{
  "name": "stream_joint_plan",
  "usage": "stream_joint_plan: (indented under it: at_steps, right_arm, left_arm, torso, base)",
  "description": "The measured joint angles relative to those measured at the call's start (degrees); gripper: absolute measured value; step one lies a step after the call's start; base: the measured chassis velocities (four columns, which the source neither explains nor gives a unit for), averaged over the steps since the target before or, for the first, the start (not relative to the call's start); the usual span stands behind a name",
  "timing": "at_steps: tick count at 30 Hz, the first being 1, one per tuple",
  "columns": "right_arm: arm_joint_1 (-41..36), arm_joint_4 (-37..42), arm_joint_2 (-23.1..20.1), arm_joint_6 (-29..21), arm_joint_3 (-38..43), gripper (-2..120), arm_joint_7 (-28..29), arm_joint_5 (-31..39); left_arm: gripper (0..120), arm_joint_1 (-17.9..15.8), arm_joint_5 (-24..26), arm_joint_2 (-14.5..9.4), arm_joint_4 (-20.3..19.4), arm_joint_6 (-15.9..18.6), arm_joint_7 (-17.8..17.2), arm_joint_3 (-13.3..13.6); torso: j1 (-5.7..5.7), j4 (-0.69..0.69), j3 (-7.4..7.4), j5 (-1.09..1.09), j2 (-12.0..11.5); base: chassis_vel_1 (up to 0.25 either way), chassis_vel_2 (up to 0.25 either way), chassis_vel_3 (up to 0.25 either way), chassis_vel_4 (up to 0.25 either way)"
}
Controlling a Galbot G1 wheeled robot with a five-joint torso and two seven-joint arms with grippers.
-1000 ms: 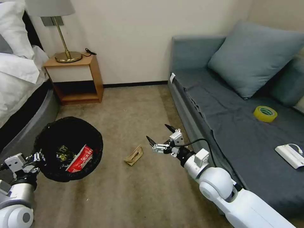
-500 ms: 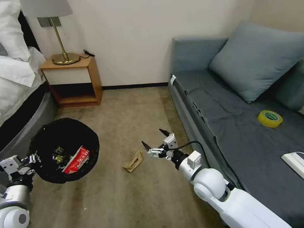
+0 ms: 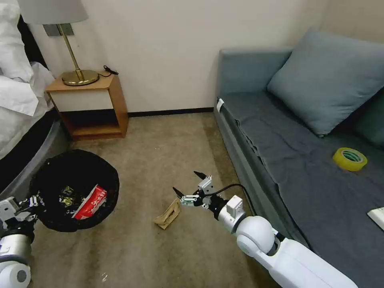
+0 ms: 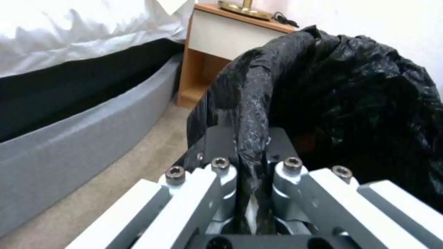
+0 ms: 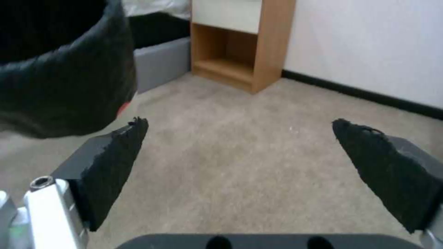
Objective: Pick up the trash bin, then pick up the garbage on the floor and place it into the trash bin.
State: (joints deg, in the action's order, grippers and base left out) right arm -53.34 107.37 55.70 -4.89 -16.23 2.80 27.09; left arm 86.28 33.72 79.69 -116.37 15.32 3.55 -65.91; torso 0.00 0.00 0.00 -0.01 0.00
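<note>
At the near left edge of the head view, the left gripper (image 3: 30,202) is clamped on the bag-covered rim of the trash bin (image 3: 44,182); the left wrist view shows the fold of black plastic pinched tight between its fingers (image 4: 217,186). The bin hangs in that grip above the carpet (image 3: 160,160) beside the bed (image 3: 24,132), its mouth facing up, with a crushed red-and-white carton (image 3: 91,197) and a darker wrapper already lying inside.

A little farther out, near the middle of the carpet, the right gripper (image 3: 190,185) hovers with its fingers spread wide apart and holding nothing. The one piece of garbage on the floor, a crumpled tan paper scrap (image 3: 168,214), lies just beside and below its fingertips, not yet touched.

The step in hand looks to be the pick of this scrap. To do it well, the gripper likely needs to settle lower and centre over the scrap, so that the two fingers straddle its raised folded edge. The scrap is light and flat, so a shallow close may only skid it along the pile.

Beyond, the sofa (image 3: 280,160) carries a yellow tape roll (image 3: 350,159), which is not litter.
</note>
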Motion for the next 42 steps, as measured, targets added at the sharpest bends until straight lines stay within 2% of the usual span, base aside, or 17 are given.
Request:
stream_joint_plan:
  at_steps: [4, 7, 9, 12, 13, 14, 18, 20, 22, 23, 25, 26, 27, 30, 31, 34, 42]
  right_arm:
    - [2.21, -2.76, 1.53, -0.12, -4.28, 100, 0.74, 0.86]
    - [7.53, -7.74, 5.26, -1.40, -10.03, 100, 2.06, 3.49]
    - [9.07, -9.02, 6.12, -2.51, -11.23, 100, 2.14, 4.45]
    - [14.31, -14.85, 9.69, -5.71, -15.22, 100, 2.78, 8.61]
    - [16.41, -18.65, 12.10, -7.16, -17.08, 100, 3.37, 10.82]
    - [16.41, -18.65, 12.10, -7.16, -17.08, 100, 3.37, 10.82]
    - [20.09, -25.38, 16.58, -11.58, -20.12, 100, 6.08, 15.86]
    - [21.88, -29.26, 19.52, -16.97, -21.38, 100, 10.63, 22.23]
    - [22.65, -32.92, 22.51, -23.32, -20.82, 100, 19.97, 31.43]
    - [22.65, -32.92, 22.51, -23.32, -20.82, 100, 19.97, 31.43]
    - [22.81, -37.36, 25.95, -28.51, -18.05, 100, 29.98, 41.58]
    - [22.89, -38.64, 26.93, -29.23, -17.27, 100, 31.90, 43.67]
    - [22.89, -38.64, 26.93, -29.23, -17.27, 100, 31.90, 43.67]
    - [23.48, -42.44, 30.80, -30.46, -15.20, 100, 37.89, 48.86]
    - [23.48, -42.44, 30.80, -30.46, -15.20, 100, 37.89, 48.86]
    - [23.46, -45.38, 35.58, -30.05, -13.16, 100, 42.51, 50.95]
    - [22.64, -51.55, 36.91, -27.95, -11.75, 100, 44.90, 47.51]
  left_arm:
    - [4, -0.23, -0.18, -0.08, 0.35, 0.00, 0.17, 0.32]
    - [4, -0.29, -0.16, -0.59, 0.79, -0.02, 0.41, 0.19]
    - [4, -0.26, -0.13, -0.77, 0.90, -0.05, 0.52, 0.06]
    - [4, 0.36, -0.30, -1.25, 1.13, -0.64, 0.96, -0.21]
    - [4, 0.90, -0.42, -1.27, 1.13, -1.00, 1.20, 0.01]
    - [4, 0.90, -0.42, -1.27, 1.13, -1.00, 1.20, 0.01]
    - [4, 1.52, -0.45, -1.07, 1.19, -1.41, 1.71, 0.11]
    - [4, 1.68, -0.21, -1.25, 1.58, -1.68, 1.88, -0.48]
    - [4, 1.88, 0.36, -1.83, 1.99, -1.83, 2.04, -1.29]
    - [4, 1.88, 0.36, -1.83, 1.99, -1.83, 2.04, -1.29]
    - [4, 1.96, 1.12, -2.44, 2.26, -1.89, 2.15, -2.12]
    - [4, 1.99, 1.38, -2.66, 2.38, -1.91, 2.20, -2.38]
    - [4, 1.99, 1.38, -2.66, 2.38, -1.91, 2.20, -2.38]
    - [4, 2.18, 1.95, -3.42, 3.13, -2.17, 2.42, -2.99]
    - [4, 2.18, 1.95, -3.42, 3.13, -2.17, 2.42, -2.99]
    - [4, 2.35, 2.28, -3.80, 3.60, -2.41, 2.62, -3.13]
    - [4, 2.46, 2.47, -4.06, 4.19, -2.93, 3.00, -3.05]
  torso:
    - [0.00, -0.02, 0.00, 0.00, 0.00]
    - [0.00, 0.00, 0.00, 0.00, 0.00]
    - [0.00, 0.01, 0.00, 0.02, 0.00]
    - [0.00, 0.02, 0.00, -0.02, 0.00]
    - [0.00, 0.01, 0.00, 0.00, 0.00]
    - [0.00, 0.01, 0.00, 0.00, 0.00]
    - [0.00, 0.01, 0.00, -0.01, 0.00]
    - [0.00, 0.01, 0.00, -0.01, 0.00]
    - [0.00, 0.01, 0.00, -0.02, 0.00]
    - [0.00, 0.01, 0.00, -0.02, 0.00]
    - [0.00, 0.01, 0.00, -0.01, 0.00]
    - [0.00, 0.00, 0.00, -0.01, 0.00]
    - [0.00, 0.00, 0.00, -0.01, 0.00]
    - [0.00, 0.00, 0.00, -0.02, 0.00]
    - [0.00, 0.00, 0.00, -0.02, 0.00]
    - [0.00, 0.01, 0.00, -0.01, 0.00]
    - [0.00, -0.02, 0.00, 0.00, 0.00]
  base:
    - [-0.032, 0.026, 0.018, -0.033]
    - [0.000, 0.000, 0.000, 0.000]
    - [0.000, 0.000, 0.000, 0.000]
    - [0.000, 0.000, 0.000, 0.000]
    - [0.000, 0.000, 0.000, 0.000]
    - [0.000, 0.000, 0.000, 0.000]
    - [0.000, 0.000, 0.000, 0.000]
    - [0.000, 0.000, 0.000, 0.000]
    - [0.000, 0.000, 0.000, 0.000]
    - [0.000, 0.000, 0.000, 0.000]
    - [0.000, 0.000, 0.000, 0.000]
    - [0.000, 0.000, 0.000, 0.000]
    - [0.000, 0.000, 0.000, 0.000]
    - [0.000, 0.000, 0.000, 0.000]
    - [0.000, 0.000, 0.000, 0.000]
    - [0.000, 0.000, 0.000, 0.000]
    - [0.000, 0.000, 0.000, 0.000]
